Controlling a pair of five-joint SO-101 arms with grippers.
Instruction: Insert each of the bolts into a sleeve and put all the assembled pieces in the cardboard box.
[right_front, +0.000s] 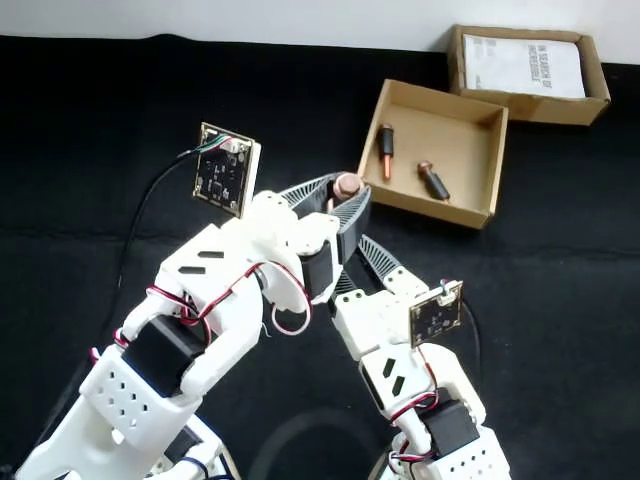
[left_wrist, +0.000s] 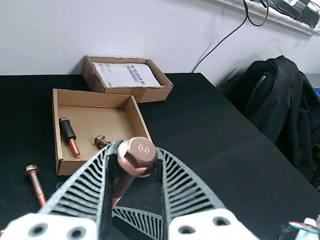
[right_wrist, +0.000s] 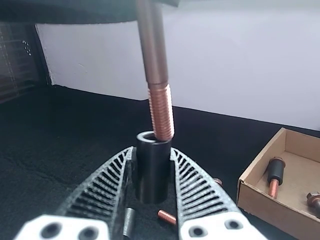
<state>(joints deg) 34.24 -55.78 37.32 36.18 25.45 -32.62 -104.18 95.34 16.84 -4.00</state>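
Bolt (right_wrist: 159, 110) clamped in left pincer (left_wrist: 136, 150), tip at sleeve (right_wrist: 151, 170) in right pincer (right_wrist: 152, 151).

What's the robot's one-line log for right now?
left gripper: holds bolt | right gripper: holds sleeve | bolt tip at sleeve mouth | cardboard box: two assembled pieces

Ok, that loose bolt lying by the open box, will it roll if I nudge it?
Probably in an arc: the loose bolt has a wide flanged head and narrower shank. It looks solid metal, so stiff and heavy for its size.
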